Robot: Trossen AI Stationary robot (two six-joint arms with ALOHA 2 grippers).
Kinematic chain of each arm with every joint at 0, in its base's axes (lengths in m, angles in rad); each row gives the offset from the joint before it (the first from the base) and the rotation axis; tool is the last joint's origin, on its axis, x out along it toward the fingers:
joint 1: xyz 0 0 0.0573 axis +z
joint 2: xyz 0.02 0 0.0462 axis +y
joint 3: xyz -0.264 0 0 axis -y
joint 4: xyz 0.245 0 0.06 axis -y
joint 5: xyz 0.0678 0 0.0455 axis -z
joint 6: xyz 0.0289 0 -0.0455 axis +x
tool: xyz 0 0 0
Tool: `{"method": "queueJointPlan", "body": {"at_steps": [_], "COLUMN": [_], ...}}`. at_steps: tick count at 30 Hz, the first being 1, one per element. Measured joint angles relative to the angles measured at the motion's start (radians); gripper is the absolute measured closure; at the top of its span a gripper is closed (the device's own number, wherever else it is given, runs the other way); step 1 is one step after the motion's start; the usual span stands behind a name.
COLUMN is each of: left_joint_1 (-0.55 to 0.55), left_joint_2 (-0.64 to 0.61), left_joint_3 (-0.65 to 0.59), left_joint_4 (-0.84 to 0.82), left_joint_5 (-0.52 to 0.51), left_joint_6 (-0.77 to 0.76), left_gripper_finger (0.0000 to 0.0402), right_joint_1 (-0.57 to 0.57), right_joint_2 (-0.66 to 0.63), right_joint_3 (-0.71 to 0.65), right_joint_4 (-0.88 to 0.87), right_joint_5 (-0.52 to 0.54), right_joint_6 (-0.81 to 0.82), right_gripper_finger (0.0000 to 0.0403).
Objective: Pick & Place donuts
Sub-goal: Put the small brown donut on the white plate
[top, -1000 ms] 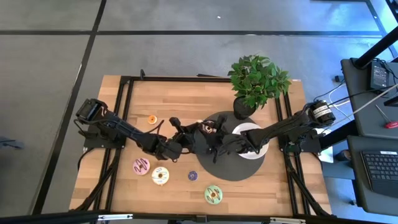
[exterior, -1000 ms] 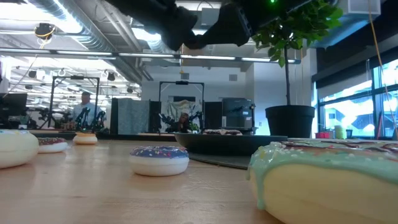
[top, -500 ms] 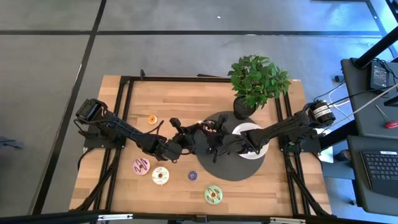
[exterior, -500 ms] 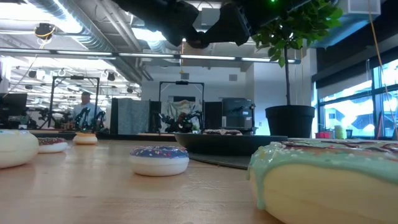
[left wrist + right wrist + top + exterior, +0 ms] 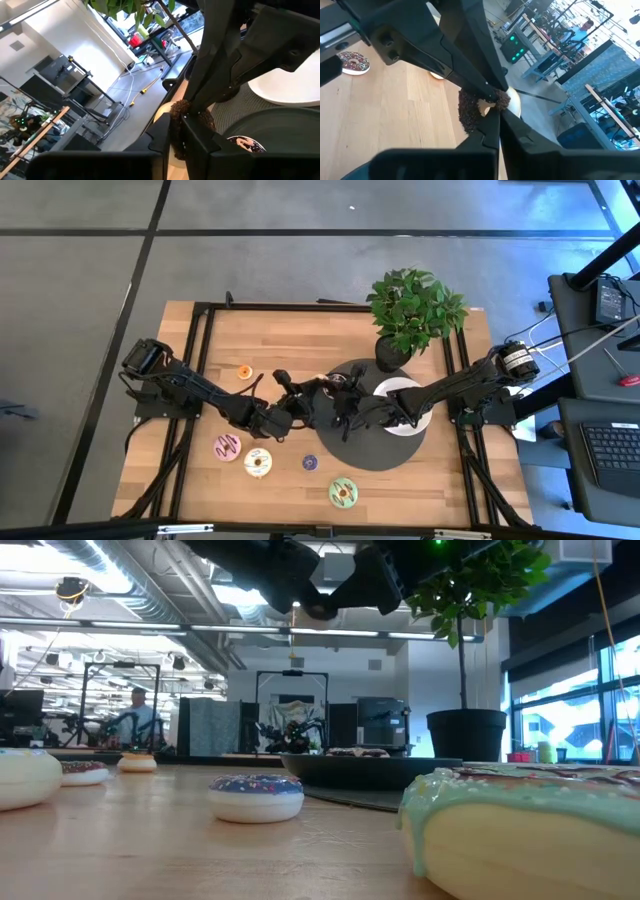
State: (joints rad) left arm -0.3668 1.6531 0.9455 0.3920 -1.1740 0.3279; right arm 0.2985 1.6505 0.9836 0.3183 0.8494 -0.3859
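We see a wooden table (image 5: 200, 330) with a big black plate (image 5: 375, 452) near its middle, and we place everything else by that plate. A potted plant (image 5: 415, 308) stands just beyond the plate's far edge. A white plate (image 5: 402, 387) lies touching its far right side, partly under the right arm. Both arms reach in and meet above the plate's left edge, off the table. The right gripper (image 5: 492, 120) comes across the plate from the right, and its jaws are pinched tight on a brown donut (image 5: 469, 111) with dark sprinkles. The left gripper (image 5: 187, 120) comes from the plate's left and touches the same donut from the other side. We cannot tell whether it grips. A dark donut (image 5: 244, 144) lies on the plate below them. Other donuts lie on the table beside the plate. A green donut (image 5: 343, 493) is off its near edge. A cream donut (image 5: 258, 463) and a pink donut (image 5: 227, 447) are to its near left, and a small purple donut (image 5: 309, 463) sits just beside its near-left rim. A tiny orange donut (image 5: 244, 371) lies well to the plate's far left.
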Motion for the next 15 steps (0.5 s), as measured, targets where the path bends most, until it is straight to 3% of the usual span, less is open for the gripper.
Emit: {"method": "queueJointPlan", "body": {"at_steps": [8,15], "left_joint_1": [0.000,-0.030], "left_joint_2": [-0.001,-0.001], "left_joint_3": [0.000,0.000], "left_joint_4": [-0.029,-0.114], "left_joint_5": [0.023,-0.082], "left_joint_6": [0.010,0.038], "left_gripper_finger": [0.0315,0.0281], "right_joint_1": [0.000,0.000], "right_joint_2": [0.000,-0.010], "right_joint_3": [0.000,0.000], "right_joint_4": [-0.001,-0.077], "right_joint_5": [0.035,0.072], "right_joint_6": [0.000,0.023], "right_gripper_finger": [0.0390,0.0389]}}
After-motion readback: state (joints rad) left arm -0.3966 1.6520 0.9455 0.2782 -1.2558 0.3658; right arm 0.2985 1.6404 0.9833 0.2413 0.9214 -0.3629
